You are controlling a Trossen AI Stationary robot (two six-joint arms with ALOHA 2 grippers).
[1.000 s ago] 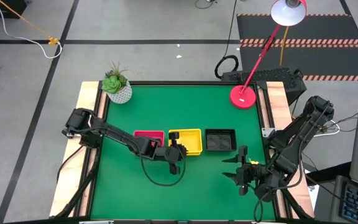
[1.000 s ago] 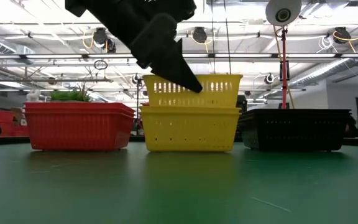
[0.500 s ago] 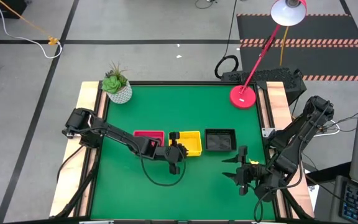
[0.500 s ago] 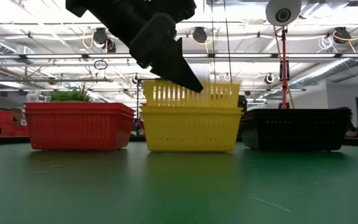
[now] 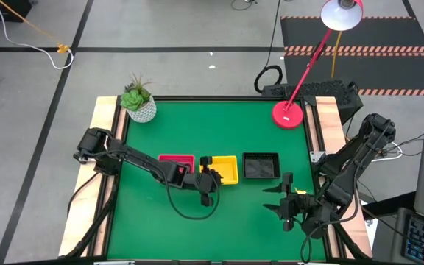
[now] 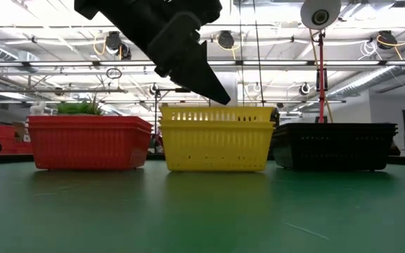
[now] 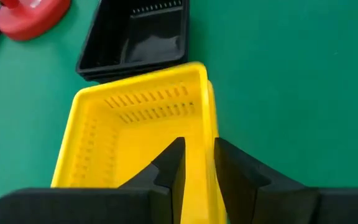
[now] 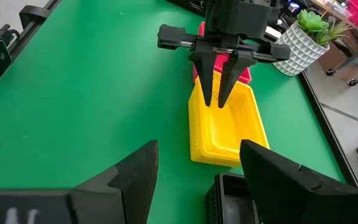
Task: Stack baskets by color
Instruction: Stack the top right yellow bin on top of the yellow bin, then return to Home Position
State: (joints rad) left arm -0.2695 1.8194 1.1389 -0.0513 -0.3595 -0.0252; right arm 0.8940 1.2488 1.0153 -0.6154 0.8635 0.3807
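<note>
My left claw (image 7: 196,163) hovers just above the near rim of the yellow basket stack (image 5: 223,168), fingers parted a little, gripping nothing. My right claw (image 5: 280,199) waits spread wide, empty, over the bench's (image 5: 256,125) right side. Three stacks in a row: red (image 5: 175,159), yellow, black (image 5: 261,165). Bare green all around.

top yellow basket (image 6: 216,114) now nested, left gripper (image 7: 194,165) loosened
</note>
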